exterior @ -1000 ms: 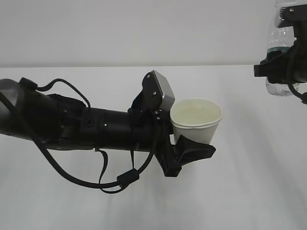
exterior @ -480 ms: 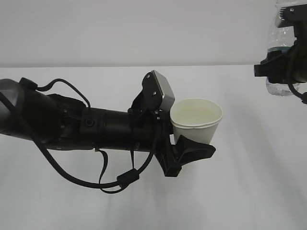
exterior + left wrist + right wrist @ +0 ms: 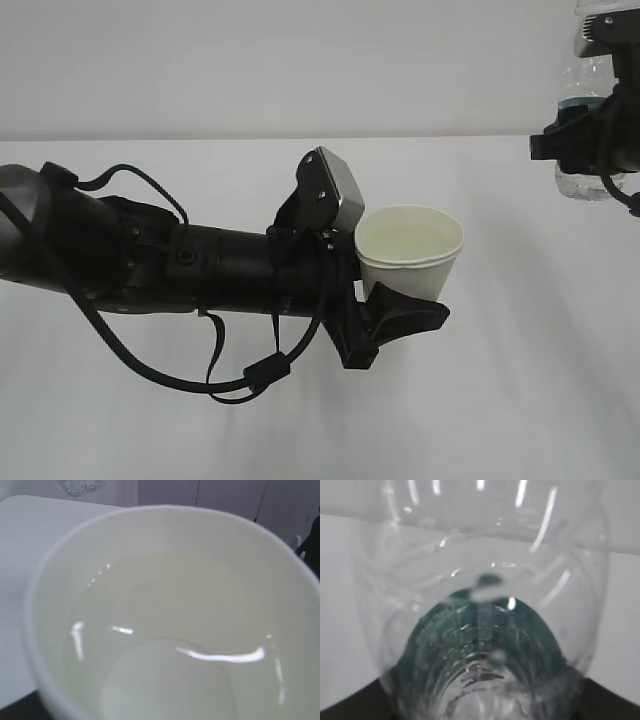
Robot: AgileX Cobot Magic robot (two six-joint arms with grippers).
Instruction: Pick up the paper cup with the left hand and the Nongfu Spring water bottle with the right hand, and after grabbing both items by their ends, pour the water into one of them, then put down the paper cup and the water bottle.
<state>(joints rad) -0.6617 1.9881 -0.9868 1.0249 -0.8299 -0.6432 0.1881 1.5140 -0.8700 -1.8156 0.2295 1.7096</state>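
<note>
White table [image 3: 520,400], bare surface filling the lower exterior view, pale wall [image 3: 250,60] behind it.

Left hand [image 3: 395,295]: largest object in view, long black arm reaching in from the left edge, loose black cables looping under it, grey square plate near the wrist. Jaws closed around the lower part of the paper cup [image 3: 410,250]; one black finger [image 3: 405,312] shows in front of the cup base, the other is hidden behind the cup.

Right hand [image 3: 590,145]: at the top right corner, partly cut off by the frame edge. It is clamped on the Nongfu Spring water bottle [image 3: 585,90], held up well clear of the table; the black gripper body covers the bottle's middle (green label band shows just above it).

Cup: upright, mouth open upward, held above the table, well apart from the bottle. Left wrist view shows water [image 3: 170,680] pooled in the cup bottom, with bright glints on its surface.

Right wrist view: looks along the clear ribbed bottle wall, droplets clinging inside, green label seen through the plastic.
</note>
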